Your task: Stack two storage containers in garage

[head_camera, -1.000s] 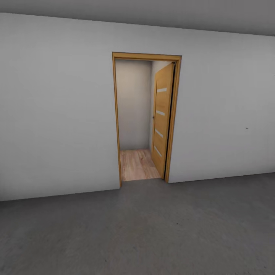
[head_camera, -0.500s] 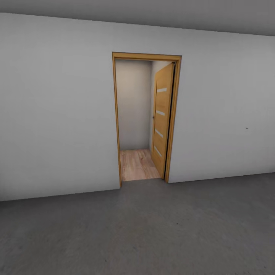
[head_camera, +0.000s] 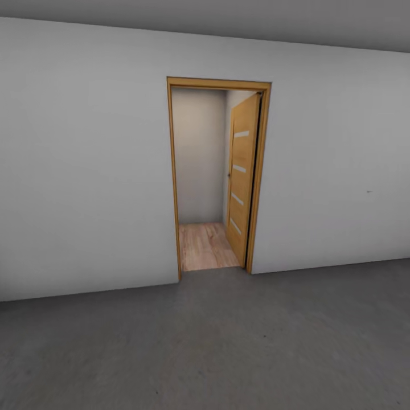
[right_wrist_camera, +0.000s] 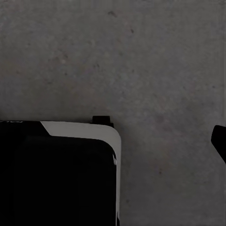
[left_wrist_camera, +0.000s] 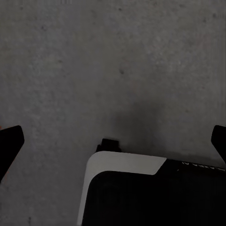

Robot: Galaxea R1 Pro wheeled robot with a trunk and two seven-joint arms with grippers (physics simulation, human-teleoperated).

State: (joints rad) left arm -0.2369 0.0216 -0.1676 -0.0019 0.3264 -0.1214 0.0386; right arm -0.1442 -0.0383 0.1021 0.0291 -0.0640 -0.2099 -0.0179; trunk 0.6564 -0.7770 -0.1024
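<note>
Head view facing a plain white wall (head_camera: pixel 85 171) in the garage, dark grey concrete floor (head_camera: pixel 228 341) spreading below. Looking through a wood-framed doorway (head_camera: pixel 218 83) onto light wood planks (head_camera: pixel 205 246), striped wooden door (head_camera: pixel 241 182) standing swung open inside. Left gripper (left_wrist_camera: pixel 113 141) hanging over concrete, fingertips (left_wrist_camera: pixel 10 141) spread wide, released, gripping nothing. Right gripper fingertip (right_wrist_camera: pixel 220 140) peeking in at the frame edge; cannot tell its state.
</note>
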